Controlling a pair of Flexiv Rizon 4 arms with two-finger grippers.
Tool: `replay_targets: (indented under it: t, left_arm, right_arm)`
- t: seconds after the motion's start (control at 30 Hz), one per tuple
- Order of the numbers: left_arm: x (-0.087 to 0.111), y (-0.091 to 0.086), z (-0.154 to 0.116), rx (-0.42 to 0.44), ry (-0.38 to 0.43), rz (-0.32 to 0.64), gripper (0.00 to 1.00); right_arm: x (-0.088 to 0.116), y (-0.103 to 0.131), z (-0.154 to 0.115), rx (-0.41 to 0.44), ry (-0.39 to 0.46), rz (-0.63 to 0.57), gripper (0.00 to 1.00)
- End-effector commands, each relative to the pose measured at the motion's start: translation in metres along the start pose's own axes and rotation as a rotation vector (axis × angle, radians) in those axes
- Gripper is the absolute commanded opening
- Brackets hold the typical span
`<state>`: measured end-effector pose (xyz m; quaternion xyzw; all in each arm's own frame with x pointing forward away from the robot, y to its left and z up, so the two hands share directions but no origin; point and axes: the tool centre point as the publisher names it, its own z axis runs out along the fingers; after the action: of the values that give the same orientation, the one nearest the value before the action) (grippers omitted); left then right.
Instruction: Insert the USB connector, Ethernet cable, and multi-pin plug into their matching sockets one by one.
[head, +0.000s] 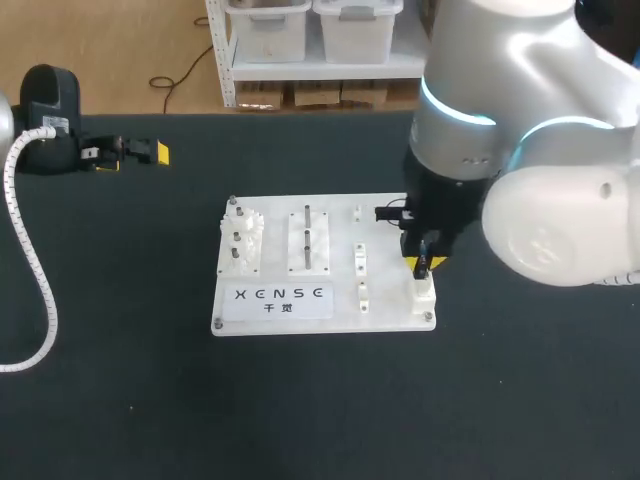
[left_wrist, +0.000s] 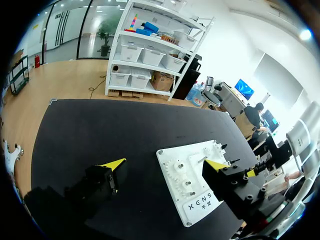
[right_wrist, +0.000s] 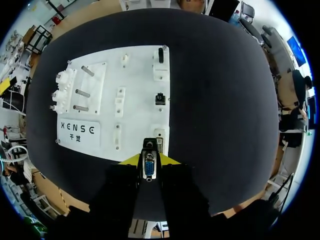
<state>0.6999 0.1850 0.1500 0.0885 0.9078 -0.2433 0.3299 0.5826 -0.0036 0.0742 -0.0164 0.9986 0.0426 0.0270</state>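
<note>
My right gripper (right_wrist: 150, 161) is closed on the blue-faced, metal-shelled multi-pin plug (right_wrist: 149, 169), one yellow tip on each side of it, the pin face pointing down at the white plastic board (head: 390, 300) on the black table (head: 300, 420). The move turns on this: the small white multi-pin socket block (right_wrist: 159, 144) lies just ahead of the plug and a little to one side, at the board's near corner on my right. Plug and socket are close but not yet touching. The plug's long axis seems to run along the same line as the socket's slot, so I judge that a short sideways shift and a straight descent are needed, not a turn.

This arm is the nearer one. My left gripper (head: 133, 155) hangs open and empty, well apart from the board on the table's far left.

Of the other sockets in that row, the black square Ethernet socket (right_wrist: 160, 98) is too small to tell whether it is filled. The farthest white block (right_wrist: 160, 55) has a dark piece standing in it, perhaps the USB connector.
</note>
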Motion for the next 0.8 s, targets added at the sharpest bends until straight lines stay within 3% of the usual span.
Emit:
replay_targets:
  t: [0.03,0.8]
  left_arm:
    - [0.0000,0.0000,0.0000,0.000,0.000,0.000,1.00]
    - [0.0000,0.0000,0.0000,0.000,0.000,0.000,1.00]
  right_arm:
    - [0.0012,-0.0044,-0.0018,-0.003,-0.008,0.007,0.00]
    - [-0.0035,-0.0093,0.0037,0.010,-0.007,0.017,0.00]
